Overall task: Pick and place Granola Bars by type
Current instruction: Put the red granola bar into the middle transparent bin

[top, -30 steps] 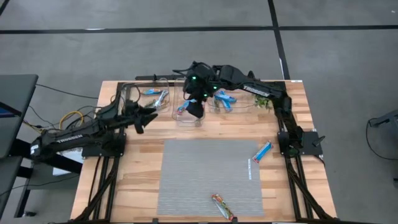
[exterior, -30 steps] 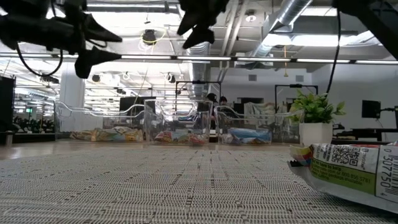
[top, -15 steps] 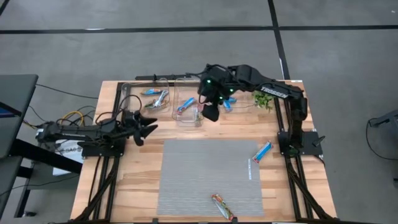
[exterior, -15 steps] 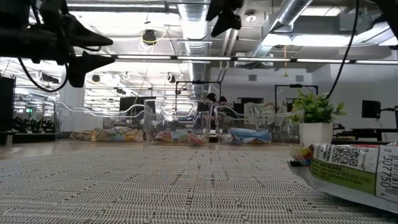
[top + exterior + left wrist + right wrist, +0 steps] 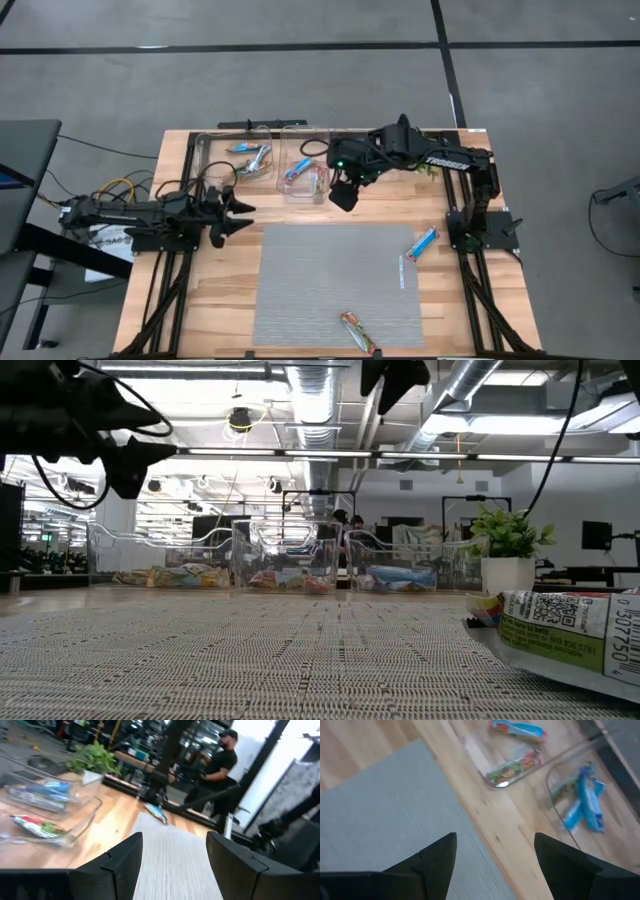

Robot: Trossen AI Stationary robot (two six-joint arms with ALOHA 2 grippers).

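my right hand hangs over the desk just in front of the clear bins, its two dark fingers spread wide apart with nothing between them. directly past those fingers i see the corner of the grey mat and bare wood, and beyond that the middle bin, which holds a blue bar and a green and red bar. the next bin toward the desk's right side holds more bars, mostly blue, lying across each other.

my left hand is out at the left edge of the desk, well apart from the other one, and its fingers are also spread open and empty. it looks across the mat toward the right side, where a small green plant stands by the far bins and a person in dark clothes is in the room behind.

on the grey mat two bars lie outside the bins: a blue one at the mat's right edge, partly on the wood, and a green and orange one near the front edge. in the low view a wrapper with a printed code lies close to the camera on the right.
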